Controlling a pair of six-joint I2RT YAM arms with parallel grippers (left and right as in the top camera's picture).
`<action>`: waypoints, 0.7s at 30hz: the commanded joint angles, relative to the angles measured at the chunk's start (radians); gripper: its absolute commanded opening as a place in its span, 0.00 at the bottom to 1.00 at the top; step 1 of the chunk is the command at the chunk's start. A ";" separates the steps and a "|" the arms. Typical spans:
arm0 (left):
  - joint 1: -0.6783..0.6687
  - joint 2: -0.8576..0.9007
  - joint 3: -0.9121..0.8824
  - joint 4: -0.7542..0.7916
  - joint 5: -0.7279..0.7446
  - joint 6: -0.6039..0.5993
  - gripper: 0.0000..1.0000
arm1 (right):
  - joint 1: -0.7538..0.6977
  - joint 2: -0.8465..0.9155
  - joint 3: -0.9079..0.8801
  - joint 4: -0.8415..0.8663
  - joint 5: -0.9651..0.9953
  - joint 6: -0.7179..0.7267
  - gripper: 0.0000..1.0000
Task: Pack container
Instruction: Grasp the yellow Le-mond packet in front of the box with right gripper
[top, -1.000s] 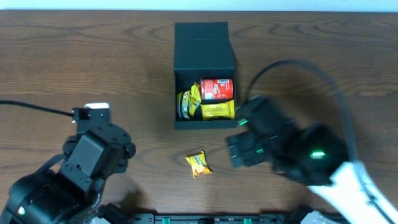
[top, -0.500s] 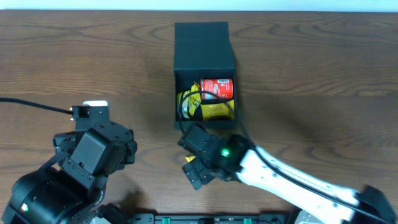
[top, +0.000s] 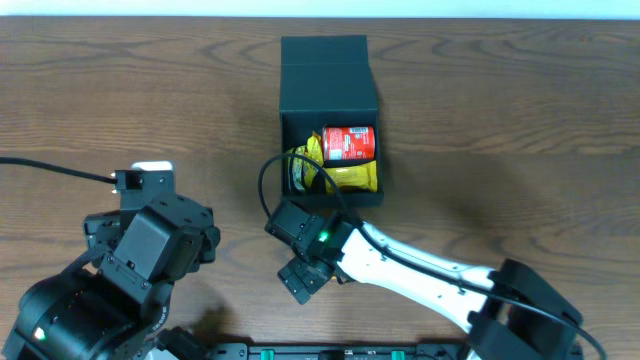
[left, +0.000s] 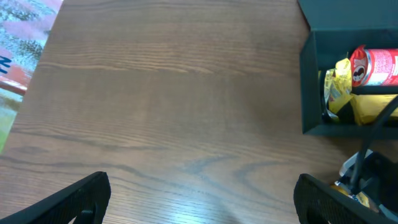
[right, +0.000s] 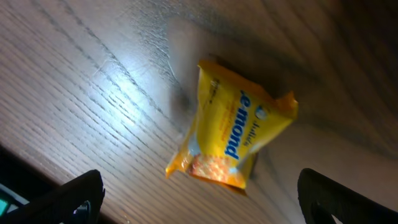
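Note:
The dark container (top: 328, 75) lies at the table's middle back, its open side facing up, also in the left wrist view (left: 311, 81). Inside are a red can (top: 348, 143) and yellow snack packets (top: 345, 177). A loose yellow snack packet (right: 235, 138) lies on the table under my right gripper (right: 199, 196), which is open, fingers wide on either side of it; in the overhead view the right gripper (top: 303, 258) hides the packet. My left gripper (left: 202, 199) is open and empty over bare wood at the front left.
A colourful printed sheet (left: 18, 56) lies at the left edge of the left wrist view. A black cable (top: 50, 170) runs along the table's left side. The right arm (top: 430, 280) stretches from the front right.
My right arm swung left across the front of the table and now sits directly over the loose packet, covering it in the overhead view. The left arm shifted slightly.

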 joint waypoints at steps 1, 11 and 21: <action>0.001 0.001 -0.008 0.000 -0.045 0.015 0.95 | 0.007 0.042 -0.003 0.012 -0.006 -0.016 0.99; 0.001 0.002 -0.008 -0.003 -0.044 0.014 0.95 | 0.005 0.085 -0.003 0.065 0.050 0.108 0.96; 0.001 0.002 -0.009 -0.012 -0.044 0.014 0.95 | -0.022 0.085 -0.004 0.050 0.073 0.241 0.87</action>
